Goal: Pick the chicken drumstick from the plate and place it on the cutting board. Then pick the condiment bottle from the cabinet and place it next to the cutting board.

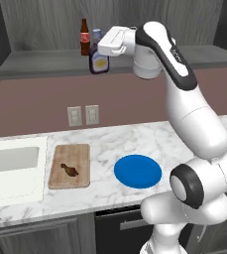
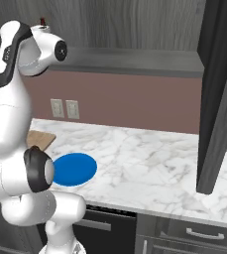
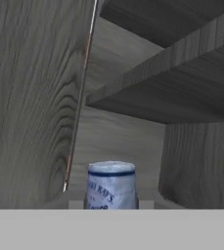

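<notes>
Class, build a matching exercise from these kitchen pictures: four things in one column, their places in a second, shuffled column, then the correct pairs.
Things:
1. chicken drumstick
2. condiment bottle
3. plate
4. cutting board

Places:
A. in the gripper, in front of the cabinet shelf
B. on the counter, between sink and plate
C. lying on the cutting board
D. on the counter, right of the cutting board

Pairs: 1-C, 2-A, 3-D, 4-B

condiment bottle [image 1: 99, 61] partly behind claw [image 1: 103, 45]
</notes>
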